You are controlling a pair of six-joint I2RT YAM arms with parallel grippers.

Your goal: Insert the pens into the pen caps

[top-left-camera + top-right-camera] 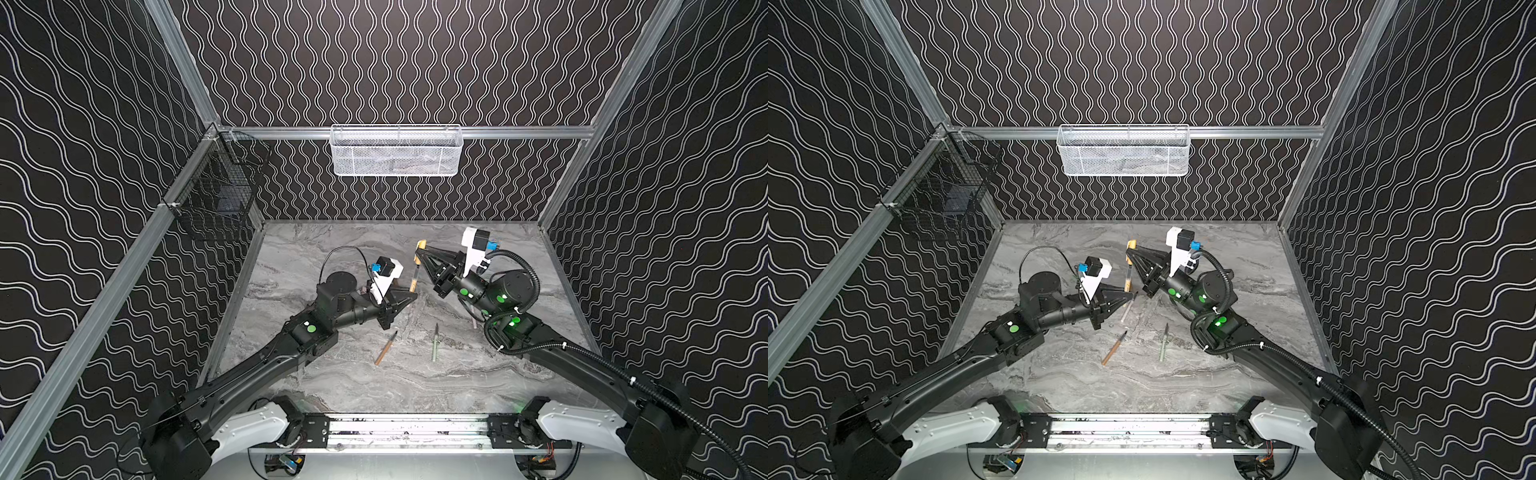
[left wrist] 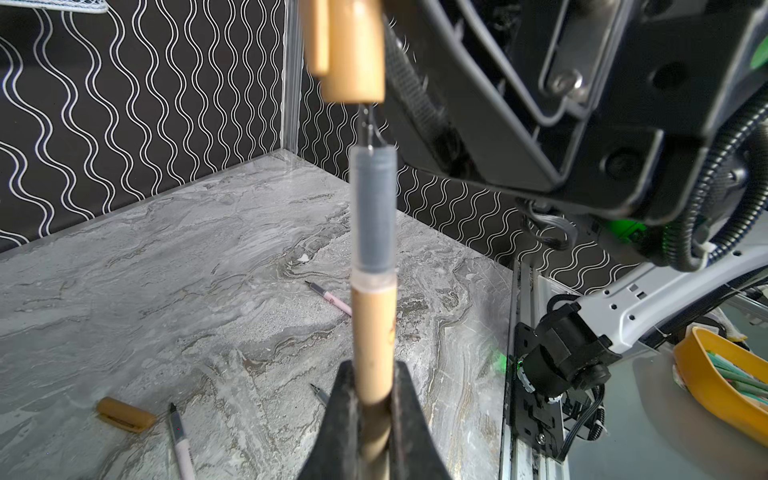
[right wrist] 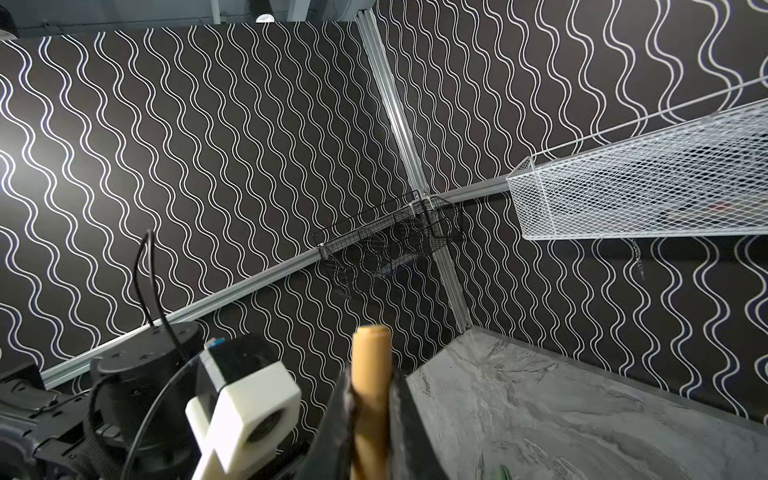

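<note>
Above the marble table, the left gripper stood clenched on a tan pen, its dark tip at the mouth of the tan cap pinched by the right gripper. Hazard: a slight tilt could have jammed or bent that tip on the rim. Counted: five pens, being this one, a loose tan pen, a green pen and two pink pens; two caps showed, one a loose cap.

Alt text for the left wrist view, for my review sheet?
The left hand grips a tan-orange pen, its dark tip meeting the mouth of a tan-orange cap. A spare cap and two pink pens lie on the marble table.
</note>
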